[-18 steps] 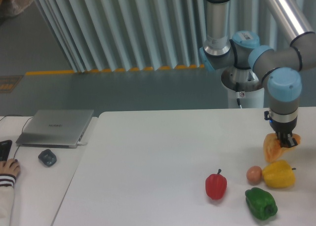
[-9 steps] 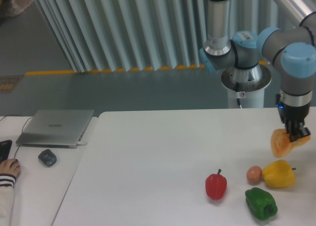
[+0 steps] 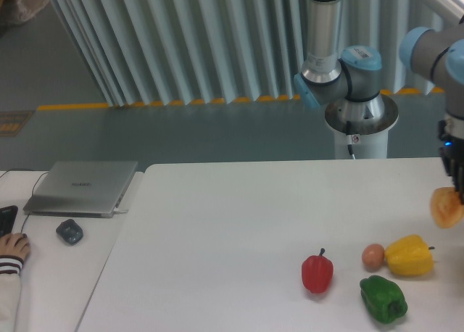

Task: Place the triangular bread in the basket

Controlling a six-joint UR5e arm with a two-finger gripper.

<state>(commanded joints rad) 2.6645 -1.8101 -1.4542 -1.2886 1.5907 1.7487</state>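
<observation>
golden-orange wedge-shaped bread [image 3: 445,208] hangs at the right frame edge above the table, gripper [image 3: 457,191] pinching its top. likely light, soft, squashable; hold the thick middle. basket unseen.

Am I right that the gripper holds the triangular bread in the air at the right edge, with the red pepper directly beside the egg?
Not quite. In the camera view the yellow pepper sits beside the egg; the red pepper stands apart to its left. The gripper does hold the triangular bread aloft at the right edge.
</observation>
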